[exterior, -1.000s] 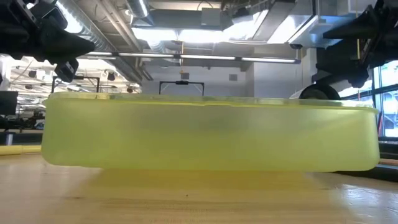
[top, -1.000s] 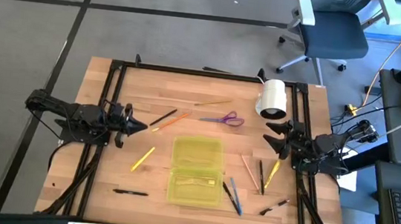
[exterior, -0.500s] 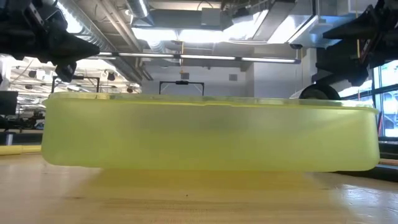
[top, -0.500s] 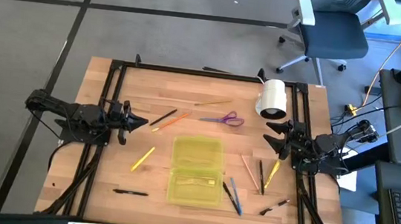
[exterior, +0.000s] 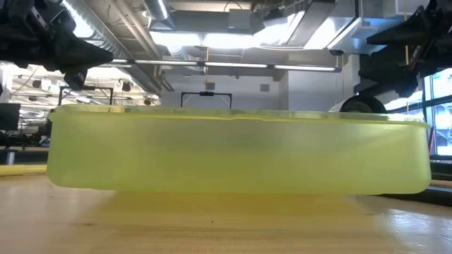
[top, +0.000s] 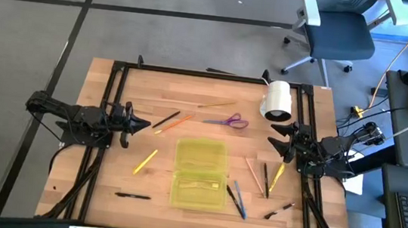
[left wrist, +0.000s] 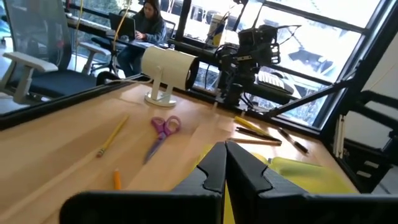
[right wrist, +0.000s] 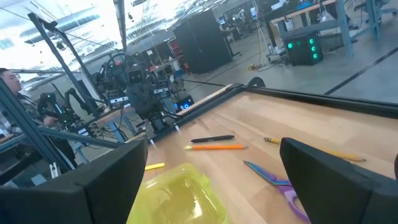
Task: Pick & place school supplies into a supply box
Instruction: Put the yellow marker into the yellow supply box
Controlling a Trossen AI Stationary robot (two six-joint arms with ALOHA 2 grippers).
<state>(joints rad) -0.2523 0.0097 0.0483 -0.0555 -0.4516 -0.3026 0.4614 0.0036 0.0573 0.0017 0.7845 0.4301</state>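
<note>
In the high view the supply box [top: 200, 173] lies open in the lower middle of the frame, on the wooden table [top: 199, 91], with a few slim supplies inside its lower half. The left gripper [top: 142, 126] is at the left of the frame, above the table edge; its fingers are pressed together and hold nothing. The right gripper [top: 273, 137] is at the right of the frame, with its fingers spread wide and empty. The purple scissors [top: 227, 121] lie above the box, near the white lamp [top: 277, 100] in the upper right. A yellow pencil [top: 145, 161] lies left of the box. Several pens [top: 237, 199] lie just right of the box. A black pen [top: 132, 195] rests at the lower left.
</note>
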